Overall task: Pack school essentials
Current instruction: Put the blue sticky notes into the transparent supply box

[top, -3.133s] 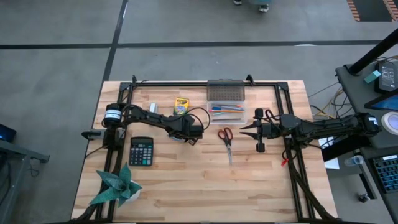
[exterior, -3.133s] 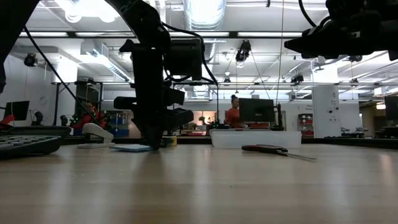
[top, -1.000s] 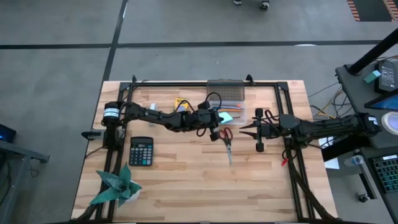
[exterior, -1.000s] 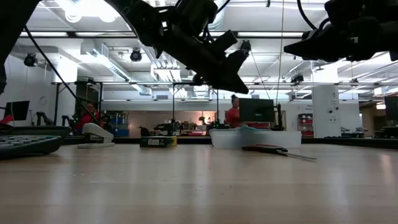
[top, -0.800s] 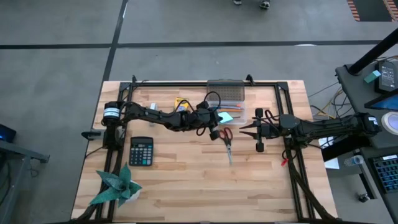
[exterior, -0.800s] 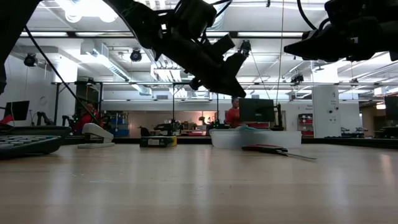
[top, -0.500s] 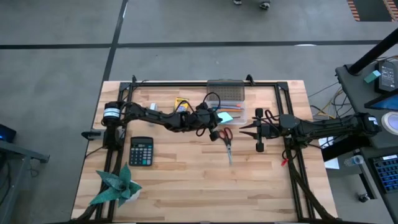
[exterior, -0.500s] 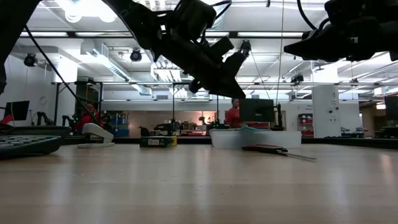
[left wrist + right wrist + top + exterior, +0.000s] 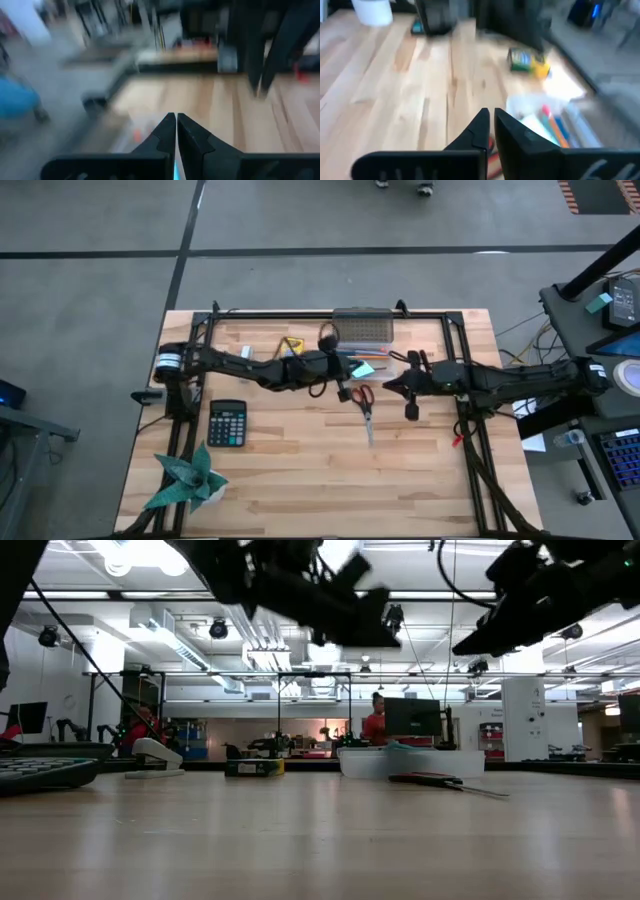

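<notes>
You are working in a robotics lab or workshop: a wooden table (image 9: 300, 470) stands on a grey concrete floor (image 9: 100, 300) with dark floor lines. Beyond it you see exposed ceiling ducts (image 9: 325, 560), a monitor (image 9: 412, 718) and a seated person (image 9: 374, 725).

one scissors (image 9: 362, 399), one calculator (image 9: 228, 423), one crayon box (image 9: 290, 346).

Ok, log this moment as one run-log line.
left gripper: shut, by clear box | right gripper: shut, empty, beside scissors | scissors: on table | crayon box: on table
</notes>
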You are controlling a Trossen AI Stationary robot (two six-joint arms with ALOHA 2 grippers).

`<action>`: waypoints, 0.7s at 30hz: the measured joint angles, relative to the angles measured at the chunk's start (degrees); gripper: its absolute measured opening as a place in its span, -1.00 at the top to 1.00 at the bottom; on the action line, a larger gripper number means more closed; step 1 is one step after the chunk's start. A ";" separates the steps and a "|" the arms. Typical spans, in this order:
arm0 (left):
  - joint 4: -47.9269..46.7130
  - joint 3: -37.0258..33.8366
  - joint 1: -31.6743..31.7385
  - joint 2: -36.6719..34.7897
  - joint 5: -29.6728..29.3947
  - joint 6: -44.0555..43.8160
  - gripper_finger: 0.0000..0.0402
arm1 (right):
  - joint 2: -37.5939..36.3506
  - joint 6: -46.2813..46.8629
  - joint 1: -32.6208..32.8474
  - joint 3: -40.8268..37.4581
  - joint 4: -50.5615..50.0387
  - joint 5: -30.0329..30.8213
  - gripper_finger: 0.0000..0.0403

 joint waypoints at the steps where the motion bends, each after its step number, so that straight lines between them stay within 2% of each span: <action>1: 0.45 -0.29 0.01 -1.76 0.03 2.11 1.00 | 1.01 1.57 0.00 1.61 -2.52 0.27 0.94; 6: 1.50 -2.19 1.21 -7.99 -0.01 10.81 1.00 | 7.83 6.54 -1.15 9.76 -11.54 0.76 0.96; 10: 3.55 -3.21 2.30 -10.68 -0.03 15.25 1.00 | 14.29 6.54 -3.32 14.06 -15.05 0.02 0.96; 17: 19.21 -11.98 3.36 -11.18 0.24 19.08 1.00 | 26.03 4.94 -8.14 16.90 -14.15 -2.72 0.96; 21: 30.44 -16.16 3.86 -11.22 0.16 21.70 1.00 | 31.84 3.84 -9.93 17.46 -8.66 -2.81 0.96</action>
